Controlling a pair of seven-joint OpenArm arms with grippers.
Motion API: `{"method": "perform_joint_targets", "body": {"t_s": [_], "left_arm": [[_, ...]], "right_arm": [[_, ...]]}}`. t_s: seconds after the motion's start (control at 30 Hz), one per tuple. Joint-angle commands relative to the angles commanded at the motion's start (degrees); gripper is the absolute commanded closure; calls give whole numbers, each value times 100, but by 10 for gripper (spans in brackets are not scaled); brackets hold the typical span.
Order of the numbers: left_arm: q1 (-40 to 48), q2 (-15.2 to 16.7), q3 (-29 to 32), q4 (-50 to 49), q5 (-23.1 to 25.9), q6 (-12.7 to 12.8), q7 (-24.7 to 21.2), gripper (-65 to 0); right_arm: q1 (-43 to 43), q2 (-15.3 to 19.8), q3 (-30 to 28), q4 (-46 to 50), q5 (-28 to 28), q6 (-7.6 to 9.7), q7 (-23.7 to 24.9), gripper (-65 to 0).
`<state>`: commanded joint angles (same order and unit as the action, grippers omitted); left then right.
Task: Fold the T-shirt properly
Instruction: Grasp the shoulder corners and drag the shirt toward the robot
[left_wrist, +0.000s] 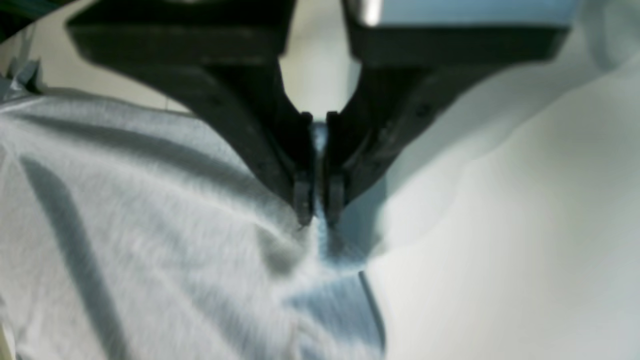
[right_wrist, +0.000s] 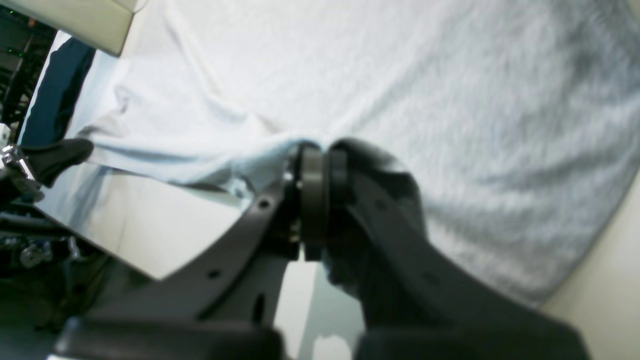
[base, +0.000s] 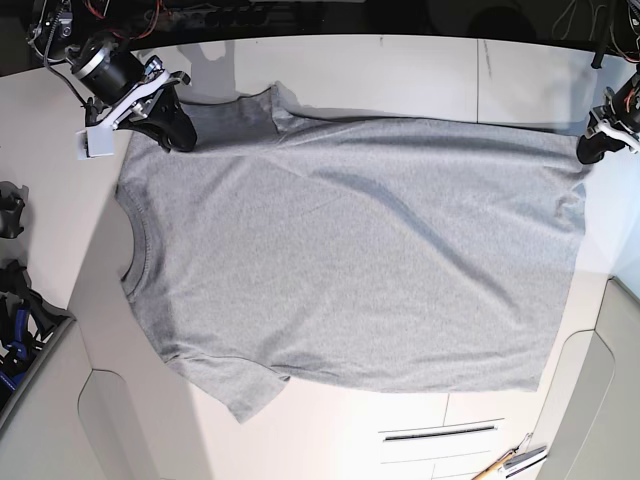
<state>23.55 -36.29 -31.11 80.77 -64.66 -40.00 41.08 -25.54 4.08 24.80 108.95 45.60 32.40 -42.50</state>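
Observation:
The grey T-shirt (base: 350, 260) lies spread flat on the white table (base: 400, 70), plain side up, with its ribbed neck at the left and its hem at the right. My right gripper (base: 178, 135) is at the far left shoulder by the sleeve. In the right wrist view it (right_wrist: 320, 150) is shut on a bunched fold of the shirt (right_wrist: 450, 100). My left gripper (base: 585, 152) is at the far right hem corner. In the left wrist view it (left_wrist: 319, 215) is shut on the edge of the cloth (left_wrist: 125, 225), which is pulled up into ridges.
Black and blue tools (base: 12, 300) lie at the table's left edge. A pen-like tool (base: 510, 462) lies at the bottom right. Cables and hardware (base: 150, 15) run along the dark back edge. The table has curved seams at the front corners.

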Motion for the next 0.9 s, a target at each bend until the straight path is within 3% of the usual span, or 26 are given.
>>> {"method": "perform_joint_targets", "body": {"t_s": [0.1, 0.3, 0.4, 0.57, 0.7, 0.73, 0.83, 0.9], "left_arm": [[-343, -24, 0, -2, 494, 0, -46, 0], [-1023, -22, 52, -13, 1419, 25, -708, 0], [-1329, -22, 407, -15, 1794, 513, -796, 0], [-1626, -22, 1259, -66, 3058, 1256, -1805, 0], [-2024, -17, 1596, -380, 3407, 1542, -1895, 0], [-2094, -4, 1600, -487, 3405, 1538, -1897, -30], [-2225, 11, 1600, -802, 3399, 1540, -1902, -218], [-2293, 9, 1600, -964, 3383, 1542, -1897, -275]], "right_arm": [[289, 2, -2, 0, -81, -2, 4, 0], [1080, 4, -15, -101, -319, -4, 26, 0], [1515, 7, -184, -474, -531, -4, 33, 0], [2312, 70, -778, -1657, -1123, 0, 103, 0], [2813, 66, -994, -2371, -1355, -2, 197, 0], [2883, 63, -992, -2452, -1353, -4, 201, 0], [2894, 68, -992, -2481, -1370, -7, 240, 0], [2885, 68, -975, -2479, -1414, -9, 212, -149]]}}
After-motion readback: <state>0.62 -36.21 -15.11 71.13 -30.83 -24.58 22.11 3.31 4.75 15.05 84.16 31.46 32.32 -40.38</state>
